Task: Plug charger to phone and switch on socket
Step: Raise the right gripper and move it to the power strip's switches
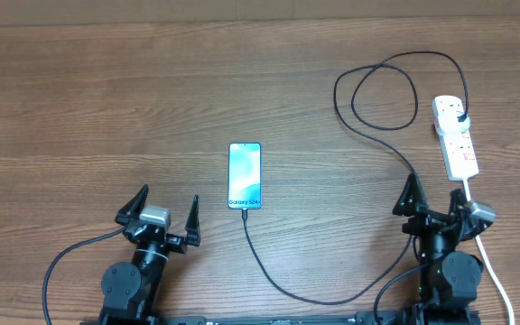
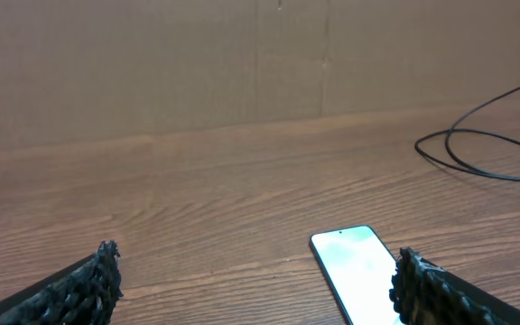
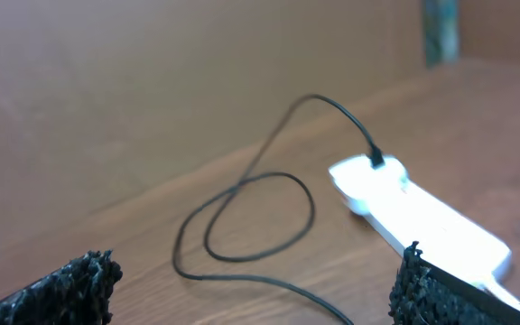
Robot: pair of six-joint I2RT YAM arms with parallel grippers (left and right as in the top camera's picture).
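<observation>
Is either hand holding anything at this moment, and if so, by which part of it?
Nothing is held: the left hand and the right hand both stand open and empty.

Teal phone (image 1: pixel 245 175), white socket (image 1: pixel 456 136), black charger (image 1: pixel 368 108) cable

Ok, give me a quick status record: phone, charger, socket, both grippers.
phone: flat on table, screen lit, right of left gripper
charger: white plug in socket's far end; cable loops round to phone's near end; cannot tell whether tip is seated
socket: far right, just ahead of right gripper; switch state unreadable
left gripper: open, empty
right gripper: open, empty
</observation>
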